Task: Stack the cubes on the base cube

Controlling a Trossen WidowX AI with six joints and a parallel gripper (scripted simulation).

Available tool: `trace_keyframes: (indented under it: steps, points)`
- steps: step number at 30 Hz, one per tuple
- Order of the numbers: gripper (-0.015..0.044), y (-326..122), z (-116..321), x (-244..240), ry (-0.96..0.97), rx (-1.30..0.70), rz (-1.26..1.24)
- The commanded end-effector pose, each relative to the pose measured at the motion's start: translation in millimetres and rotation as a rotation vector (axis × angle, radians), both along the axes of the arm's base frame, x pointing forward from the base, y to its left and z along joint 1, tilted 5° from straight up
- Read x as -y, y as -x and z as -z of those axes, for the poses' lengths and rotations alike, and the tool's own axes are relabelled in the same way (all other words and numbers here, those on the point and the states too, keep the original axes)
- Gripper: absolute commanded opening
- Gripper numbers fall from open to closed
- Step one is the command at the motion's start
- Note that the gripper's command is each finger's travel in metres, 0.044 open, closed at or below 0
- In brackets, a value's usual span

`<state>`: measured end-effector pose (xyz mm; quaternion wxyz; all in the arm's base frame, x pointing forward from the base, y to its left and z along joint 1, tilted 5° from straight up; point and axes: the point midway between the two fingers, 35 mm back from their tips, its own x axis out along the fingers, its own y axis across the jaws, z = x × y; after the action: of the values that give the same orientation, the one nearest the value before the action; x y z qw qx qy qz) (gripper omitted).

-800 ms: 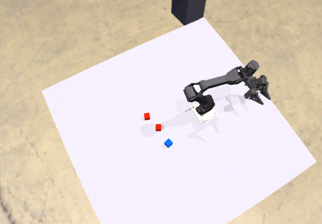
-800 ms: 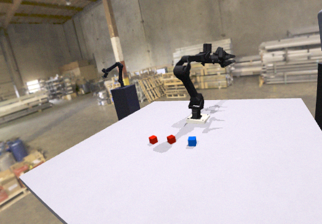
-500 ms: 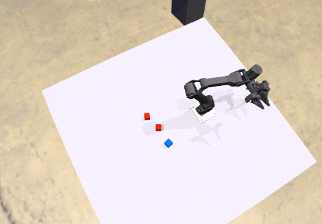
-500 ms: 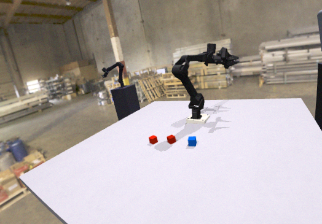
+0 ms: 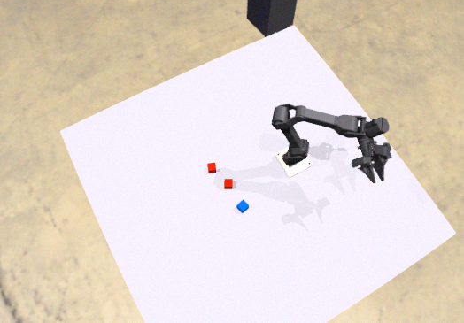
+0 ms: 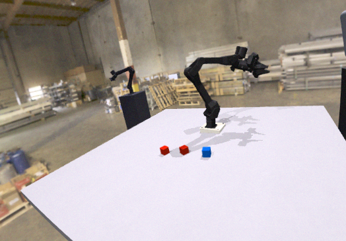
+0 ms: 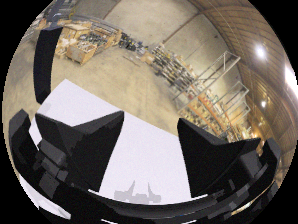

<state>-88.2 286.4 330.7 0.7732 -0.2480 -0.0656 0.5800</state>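
Two red cubes lie on the white table, apart from each other. One red cube (image 5: 212, 167) (image 6: 164, 150) is farther out, and the other red cube (image 5: 228, 183) (image 6: 184, 150) is between it and the blue cube (image 5: 243, 206) (image 6: 206, 152). The blue cube also sits on the table, turned relative to the red ones in the top view, with nothing on top. My gripper (image 5: 378, 180) (image 6: 268, 69) (image 7: 152, 119) is partly open and empty, high up and far to the right of all three cubes. No cube shows in the wrist view.
The arm stands on a white base plate (image 5: 292, 167) (image 6: 211, 131), to the right of the cubes in the top view. The white table (image 5: 177, 262) (image 6: 198, 205) has its edge beneath the outstretched arm. A dark pillar (image 5: 272, 5) (image 6: 135, 109) stands beyond the table, bearing another arm (image 6: 130, 76).
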Motion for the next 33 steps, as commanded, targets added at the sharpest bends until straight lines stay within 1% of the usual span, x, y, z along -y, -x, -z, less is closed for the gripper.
trace_keyframes:
  steps: [1,10,17,25,33]
  points:
    - [0.0265,-22.1,6.0,-15.0,0.038,-0.012,0.068]
    - [0.0265,-81.7,24.2,-36.5,0.130,-0.046,0.229]
    - [0.0265,-133.1,42.0,-41.8,0.211,-0.090,0.365]
    - [0.0265,-193.5,63.3,-34.8,0.299,-0.167,0.526]
    - [0.0265,-251.8,84.8,-13.6,0.376,-0.274,0.693]
